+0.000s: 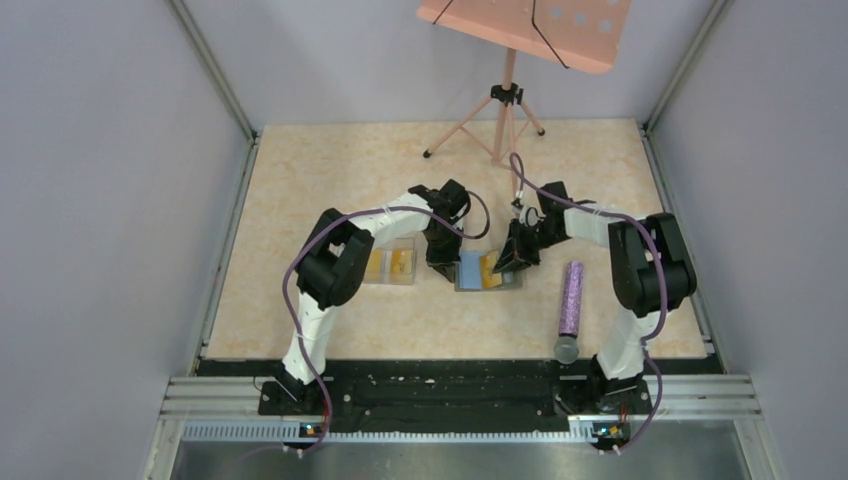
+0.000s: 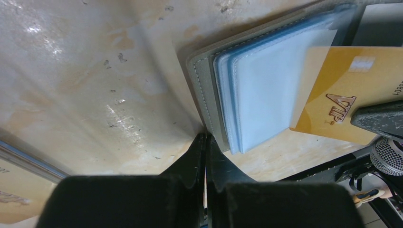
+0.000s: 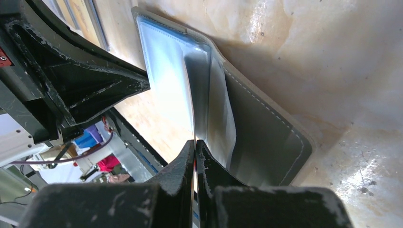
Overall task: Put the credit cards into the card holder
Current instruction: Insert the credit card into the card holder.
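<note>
The card holder (image 1: 468,272) lies open on the table between my two grippers, a grey wallet (image 2: 202,80) with pale blue clear sleeves (image 2: 266,80). My right gripper (image 3: 195,141) is shut on a gold credit card (image 2: 351,90) marked VIP, seen edge-on (image 3: 193,109) in the right wrist view. The card's leading end lies under a translucent sleeve. My left gripper (image 2: 206,137) is shut with nothing between its fingers, its tips touching the holder's grey edge. In the top view the left gripper (image 1: 441,264) is at the holder's left side and the right gripper (image 1: 510,264) at its right.
A clear plastic box (image 1: 390,266) holding orange cards (image 2: 14,192) sits just left of the holder. A purple microphone (image 1: 570,300) lies on the table to the right. A pink music stand (image 1: 508,95) rises at the back. Grey walls enclose the table.
</note>
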### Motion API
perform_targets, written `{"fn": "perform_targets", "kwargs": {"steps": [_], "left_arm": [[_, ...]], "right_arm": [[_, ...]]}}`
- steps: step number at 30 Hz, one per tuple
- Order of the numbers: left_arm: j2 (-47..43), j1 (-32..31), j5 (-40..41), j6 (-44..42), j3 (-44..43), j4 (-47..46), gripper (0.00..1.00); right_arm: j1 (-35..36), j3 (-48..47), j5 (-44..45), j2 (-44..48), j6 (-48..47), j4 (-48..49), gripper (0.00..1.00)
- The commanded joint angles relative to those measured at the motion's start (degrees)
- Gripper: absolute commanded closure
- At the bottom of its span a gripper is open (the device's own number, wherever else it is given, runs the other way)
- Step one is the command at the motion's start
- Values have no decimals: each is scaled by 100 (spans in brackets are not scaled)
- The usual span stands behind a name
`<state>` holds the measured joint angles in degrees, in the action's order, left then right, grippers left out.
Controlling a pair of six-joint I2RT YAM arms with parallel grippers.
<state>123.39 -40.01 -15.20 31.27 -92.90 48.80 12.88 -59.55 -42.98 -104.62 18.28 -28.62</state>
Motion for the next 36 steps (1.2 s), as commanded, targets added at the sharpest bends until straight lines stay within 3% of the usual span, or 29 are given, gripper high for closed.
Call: {"fn": "perform_targets", "kwargs": {"steps": [1, 19, 30, 36], "left_arm": [[175, -24, 13, -112, -105, 115, 100], [181, -25, -1, -130, -105, 122, 100], [182, -23, -13, -127, -109, 125, 100], [185, -24, -22, -123, -109, 123, 100]], "right_arm": [[-55, 139, -70, -77, 8, 377, 100], [-50, 47, 68, -166, 123, 749, 100], [-44, 506, -83, -176, 488, 1274, 100], [67, 391, 14, -182, 418, 1075, 100]]}}
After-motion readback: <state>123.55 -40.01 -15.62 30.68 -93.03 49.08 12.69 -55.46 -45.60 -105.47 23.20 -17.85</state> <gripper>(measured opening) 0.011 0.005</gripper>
